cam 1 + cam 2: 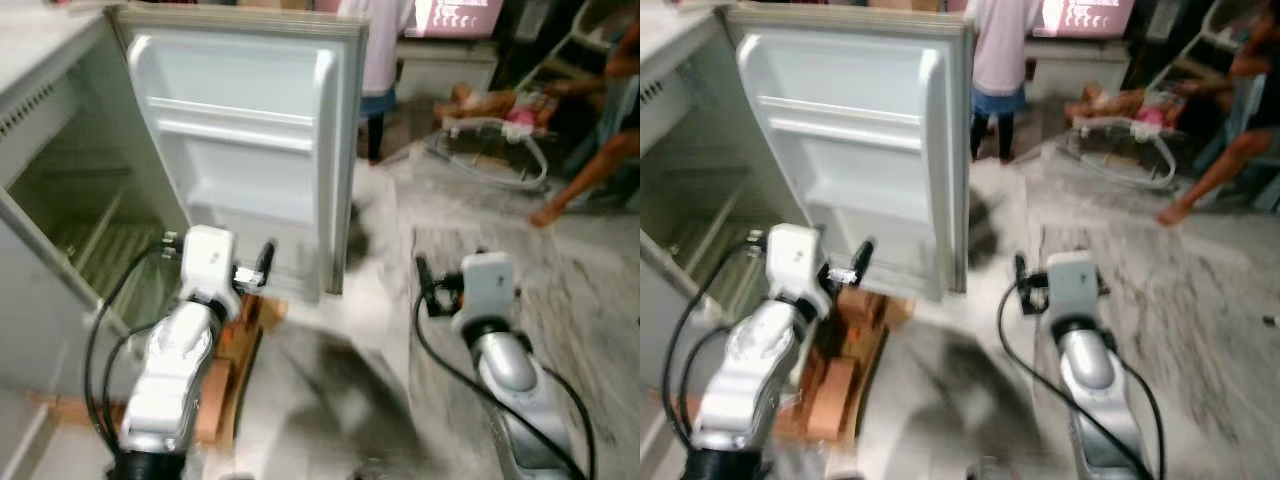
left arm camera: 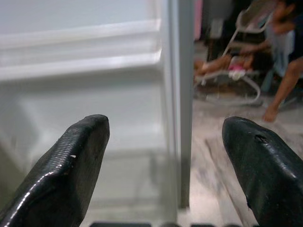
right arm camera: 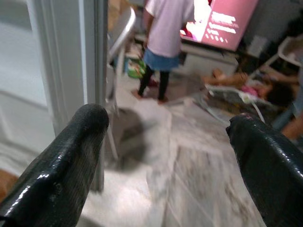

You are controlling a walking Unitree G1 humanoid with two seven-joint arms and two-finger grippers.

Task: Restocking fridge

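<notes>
— Where's the white single-door fridge (image 1: 60,170)?

— At the robot's left, cabinet open, its tall white door (image 1: 240,150) swung fully out, inner shelves facing the robot, long axis upright.

— And the grippers?

— The left gripper (image 2: 165,156) hangs before the door's inner face, fingers (image 2: 71,165) spread wide, empty. The right gripper (image 3: 165,156) is over the grey marble floor (image 1: 480,220) beside the door's edge, also wide, empty.

— Anything else?

— A person in a pink shirt (image 1: 1000,50) stands beyond.

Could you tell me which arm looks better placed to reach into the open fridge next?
Probably the left. The left gripper sits right in front of the open fridge door, beside the fridge's interior, jaws open. The right gripper hangs over the floor past the door's edge, jaws open too.
</notes>
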